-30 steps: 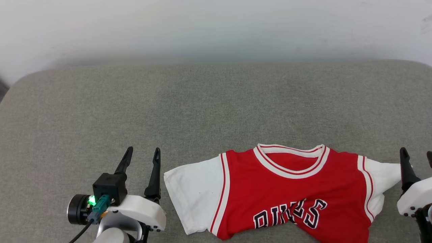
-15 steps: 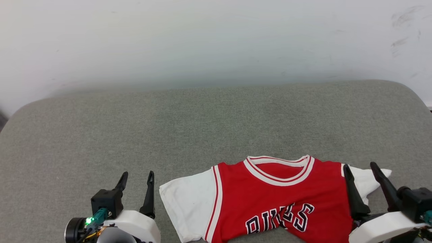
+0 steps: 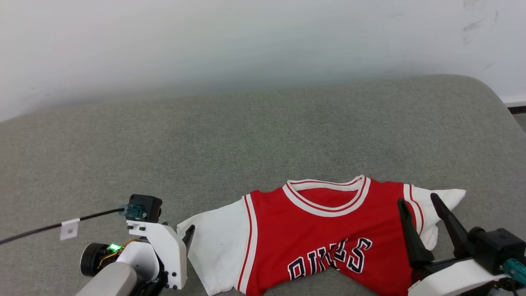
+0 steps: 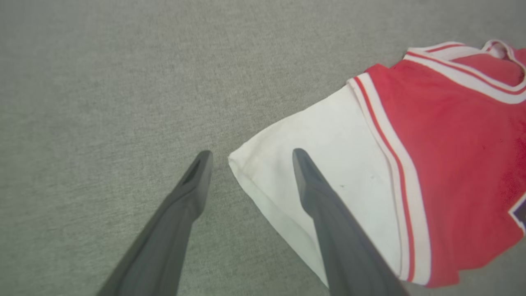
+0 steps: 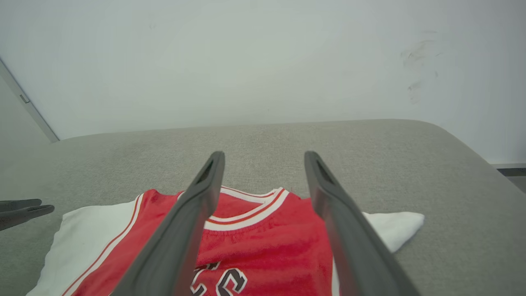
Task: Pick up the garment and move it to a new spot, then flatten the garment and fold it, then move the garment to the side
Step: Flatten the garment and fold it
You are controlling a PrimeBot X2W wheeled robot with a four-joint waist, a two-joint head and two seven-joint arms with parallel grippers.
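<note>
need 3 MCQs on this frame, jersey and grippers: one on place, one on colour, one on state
1. Where does the left gripper sit at the garment?
A) at the collar
B) over the lettering
C) astride a white sleeve corner

2. What colour are the sleeves?
A) white
B) black
C) grey

3. How is the right gripper?
A) shut on the collar
B) open
C) shut, empty

Key:
1 C: the left wrist view shows the sleeve corner between the two fingers.
2 A: both sleeves are white beside the red body.
3 B: its fingers stand well apart in the right wrist view.
</note>
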